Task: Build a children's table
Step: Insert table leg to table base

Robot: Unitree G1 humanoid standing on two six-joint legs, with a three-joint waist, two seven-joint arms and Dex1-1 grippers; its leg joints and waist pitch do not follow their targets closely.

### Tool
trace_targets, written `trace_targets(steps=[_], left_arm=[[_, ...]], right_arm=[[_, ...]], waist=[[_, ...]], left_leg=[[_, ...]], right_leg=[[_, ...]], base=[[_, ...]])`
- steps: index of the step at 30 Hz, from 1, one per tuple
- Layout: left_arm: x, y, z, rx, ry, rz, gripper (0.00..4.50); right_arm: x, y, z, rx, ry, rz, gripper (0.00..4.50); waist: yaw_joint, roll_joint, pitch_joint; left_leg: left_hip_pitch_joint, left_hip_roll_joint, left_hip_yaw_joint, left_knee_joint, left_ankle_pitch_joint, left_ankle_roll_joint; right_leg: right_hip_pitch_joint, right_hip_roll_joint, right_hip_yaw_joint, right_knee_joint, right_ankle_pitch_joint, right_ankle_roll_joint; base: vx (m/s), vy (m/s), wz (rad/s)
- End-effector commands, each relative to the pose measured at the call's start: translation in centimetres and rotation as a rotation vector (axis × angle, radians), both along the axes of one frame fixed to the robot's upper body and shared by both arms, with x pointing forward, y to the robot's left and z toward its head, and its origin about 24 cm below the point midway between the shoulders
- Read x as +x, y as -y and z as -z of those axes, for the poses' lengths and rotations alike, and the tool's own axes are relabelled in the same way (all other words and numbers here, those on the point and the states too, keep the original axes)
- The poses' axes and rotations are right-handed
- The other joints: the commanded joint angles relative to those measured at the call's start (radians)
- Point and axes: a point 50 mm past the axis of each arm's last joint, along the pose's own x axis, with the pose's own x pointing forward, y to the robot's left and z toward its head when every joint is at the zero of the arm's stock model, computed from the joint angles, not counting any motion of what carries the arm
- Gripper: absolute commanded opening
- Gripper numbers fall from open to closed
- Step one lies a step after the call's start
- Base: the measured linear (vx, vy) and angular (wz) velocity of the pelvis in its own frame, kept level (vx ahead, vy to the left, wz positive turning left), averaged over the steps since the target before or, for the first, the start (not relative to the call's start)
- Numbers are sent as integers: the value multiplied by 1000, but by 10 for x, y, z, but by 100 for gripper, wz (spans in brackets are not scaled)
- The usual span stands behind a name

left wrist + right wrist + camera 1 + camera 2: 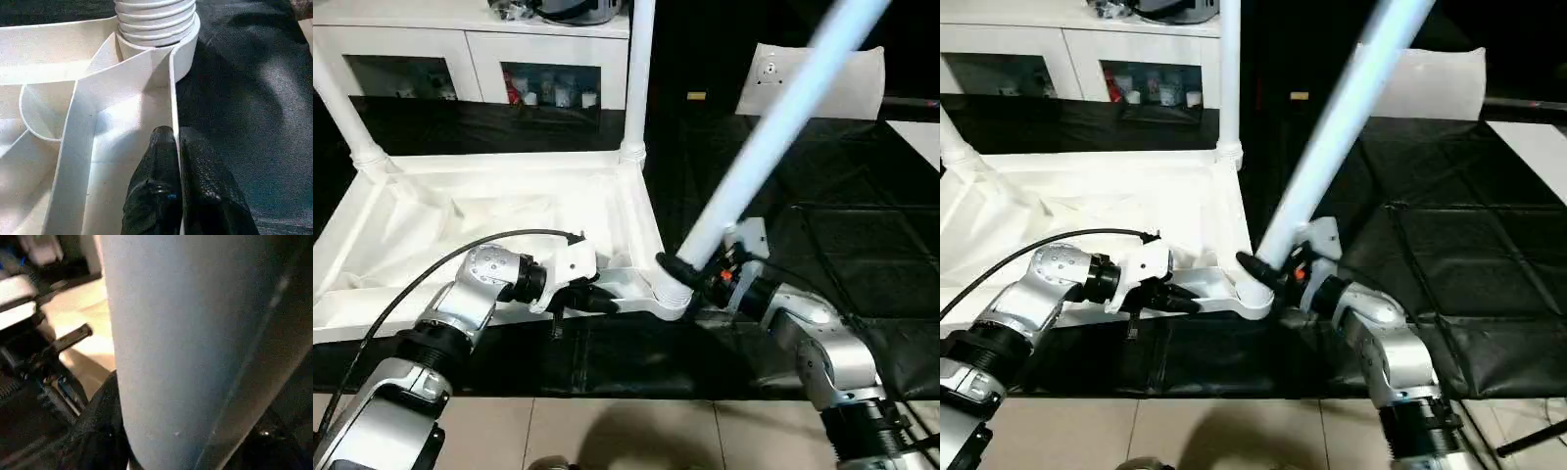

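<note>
On black mat: upturned white table (460,211), ribbed underside.

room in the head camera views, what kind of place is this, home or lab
Probably an indoor lab or test room set up like a home. A white cabinet with glass doors stands behind, black sheeting covers the work surface over a tiled floor, and a wall socket plate shows at the back.
</note>
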Motion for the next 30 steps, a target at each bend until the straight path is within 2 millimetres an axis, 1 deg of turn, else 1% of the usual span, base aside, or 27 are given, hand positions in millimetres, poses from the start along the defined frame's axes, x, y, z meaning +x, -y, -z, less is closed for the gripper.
trace_targets(steps=[1, 2, 3, 4, 5, 6, 8, 9, 10, 11, 12, 13, 14, 15, 16, 17, 18, 19, 21, 22, 23, 25, 27, 28, 30], left_arm=[[5, -3, -6, 44, 31, 9, 0], [5, -3, -6, 47, 31, 11, 0], [5, -3, -6, 51, 32, 14, 0], [5, -3, -6, 51, 32, 14, 0], [4, -4, -5, 65, 32, 28, 0], [4, -4, -5, 70, 33, 36, 0], [3, -3, -6, 79, 35, 49, 0], [3, -3, -6, 85, 37, 56, 0], [4, -3, -6, 89, 39, 59, 0], [5, -1, -7, 92, 41, 67, 0], [5, -1, -8, 93, 42, 71, 0], [6, 0, -9, 94, 43, 86, 0], [6, 3, -11, 92, 44, 115, 0], [6, 4, -11, 92, 44, 126, 0], [6, 6, -12, 94, 45, 145, 0], [6, 7, -13, 102, 45, 160, 0], [7, 8, -14, 108, 46, 169, 0], [7, 8, -14, 111, 46, 172, 0], [8, 8, -15, 119, 47, 182, 0], [9, 8, -16, 123, 48, 183, 0], [10, 7, -16, 140, 55, 186, 0], [11, 6, -16, 145, 58, 183, 0], [14, 3, -16, 156, 65, 167, 0], [14, 3, -16, 156, 65, 167, 0], [15, 1, -16, 158, 68, 154, 0]], right_arm=[[-10, 15, 30, -154, -112, 21, 190], [-10, 13, 30, -165, -108, 9, 190], [-11, 12, 30, -177, -105, -10, 190], [-11, 12, 30, -177, -105, -10, 189], [-13, 6, 32, -199, -110, -65, 189], [-14, 4, 33, -204, -111, -85, 189], [-15, 0, 36, -209, -111, -126, 189], [-17, -2, 36, -202, -113, -143, 189], [-17, -4, 37, -197, -114, -154, 189], [-20, -6, 38, -178, -120, -177, 189], [-21, -8, 38, -167, -124, -192, 189], [-25, -10, 39, -159, -130, -220, 189], [-30, -12, 41, -149, -141, -273, 189], [-33, -13, 42, -145, -146, -295, 189], [-36, -15, 43, -141, -149, -328, 189], [-39, -16, 43, -132, -149, -359, 189], [-40, -17, 43, -126, -149, -377, 189], [-41, -18, 43, -124, -149, -383, 189], [-44, -19, 43, -124, -150, -415, 189], [-44, -19, 43, -124, -149, -426, 189], [-45, -20, 43, -130, -146, -440, 189], [-45, -20, 43, -130, -144, -442, 189], [-44, -19, 43, -131, -139, -446, 189], [-44, -19, 43, -131, -139, -446, 189], [-43, -19, 43, -130, -133, -437, 189]], waist=[[-9, 9, -54], [-9, 8, -53], [-10, 1, -52], [-9, 6, -51], [-10, 3, -52], [-11, 6, -52], [-12, 5, -53], [-12, 3, -50], [-12, 4, -50], [-11, 3, -44], [-11, 5, -42], [-11, 3, -43], [-10, 4, -36], [-8, 4, -38], [-8, 4, -38], [-8, 5, -34], [-9, 4, -32], [-9, 7, -29], [-10, 5, -32], [-9, 5, -34], [-11, 5, -34], [-11, 4, -35], [-11, 0, -33], [-11, 1, -31], [-10, 2, -29]], left_leg=[[12, 98, -44, -95, -207, -22], [13, 98, -44, -95, -215, -20], [12, 98, -44, -95, -217, -17], [13, 100, -46, -96, -224, -18], [13, 101, -47, -96, -228, -18], [14, 102, -47, -98, -229, -19], [13, 103, -47, -98, -231, -20], [12, 102, -47, -99, -232, -18], [12, 102, -46, -98, -232, -17], [10, 100, -45, -99, -223, -9], [10, 100, -45, -100, -226, -7], [11, 100, -45, -100, -228, -3], [11, 98, -45, -101, -237, 1], [14, 100, -45, -101, -234, 8], [14, 100, -45, -101, -234, 8], [13, 102, -46, -106, -233, 11], [13, 101, -46, -108, -237, 13], [15, 103, -47, -111, -246, 11], [18, 105, -47, -112, -236, 9], [18, 104, -44, -111, -216, 14], [14, 104, -43, -110, -196, 19], [16, 105, -41, -110, -187, 23], [17, 104, -40, -111, -200, 24], [17, 104, -41, -112, -209, 22], [19, 106, -42, -114, -237, 12]], right_leg=[[36, -121, 75, -84, -290, -175], [35, -123, 75, -88, -315, -172], [36, -122, 75, -89, -328, -168], [34, -123, 75, -90, -349, -164], [33, -122, 74, -89, -355, -162], [31, -121, 75, -90, -350, -162], [33, -123, 76, -87, -327, -169], [32, -123, 76, -88, -323, -170], [33, -123, 77, -88, -320, -172], [31, -123, 78, -89, -314, -171], [30, -122, 78, -90, -319, -170], [32, -123, 78, -91, -329, -168], [28, -122, 78, -96, -350, -160], [29, -123, 78, -98, -352, -155], [29, -123, 78, -98, -352, -155], [30, -120, 77, -94, -320, -162], [31, -120, 77, -95, -321, -163], [32, -121, 76, -96, -329, -164], [34, -122, 75, -95, -308, -171], [35, -121, 75, -93, -274, -179], [37, -121, 75, -89, -237, -190], [37, -121, 74, -86, -209, -201], [38, -123, 74, -91, -242, -200], [36, -124, 75, -93, -265, -197], [34, -128, 77, -101, -338, -181]], base=[[0, 0, 0], [0, 0, 0], [0, 0, 0], [0, 0, 0], [0, 0, 0], [0, 0, 0], [0, 0, 0], [0, 0, 0], [0, 0, 0], [0, 0, 0], [0, 0, 0], [0, 0, 0], [0, 0, 0], [0, 0, 0], [0, 0, 0], [0, 0, 0], [0, 0, 0], [0, 0, 0], [0, 0, 0], [0, 0, 0], [0, 0, 0], [0, 0, 0], [0, 0, 0], [0, 0, 0], [0, 0, 0]])
